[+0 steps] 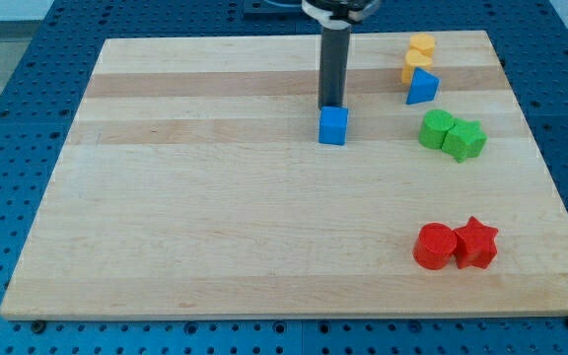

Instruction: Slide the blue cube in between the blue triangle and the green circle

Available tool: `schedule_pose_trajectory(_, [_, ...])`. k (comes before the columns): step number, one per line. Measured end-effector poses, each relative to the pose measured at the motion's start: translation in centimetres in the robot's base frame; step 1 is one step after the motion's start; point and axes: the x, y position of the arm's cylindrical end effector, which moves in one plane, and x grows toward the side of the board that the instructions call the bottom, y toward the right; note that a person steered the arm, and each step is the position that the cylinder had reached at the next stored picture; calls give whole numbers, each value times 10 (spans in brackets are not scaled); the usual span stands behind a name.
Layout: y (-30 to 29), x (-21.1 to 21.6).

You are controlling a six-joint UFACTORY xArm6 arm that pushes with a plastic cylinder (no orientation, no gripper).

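Nearest on the wooden tabletop (215, 227), at the right, a red cylinder (433, 246) touched a red star (477, 243). Farther back, the blue cube (333, 125) sat near the middle, well left of the touching green circle (436, 129) and green star (464, 140). My tip (331, 106) rested against the cube's far side, a plain rod with no end effector to open or close; farthest back stood the blue triangle (421, 87) and two yellow blocks (419, 57).

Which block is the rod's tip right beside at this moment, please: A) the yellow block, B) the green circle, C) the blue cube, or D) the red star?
C: my tip stands at the top edge of the blue cube, near the board's upper middle, well apart from the blocks at the view's right.
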Motion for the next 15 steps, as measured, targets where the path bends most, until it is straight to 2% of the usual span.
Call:
schedule_pose_trajectory(2, [-34,46])
schedule_pose_trajectory(4, [-42,48])
schedule_pose_trajectory(10, [48,49])
schedule_pose_trajectory(15, [86,58])
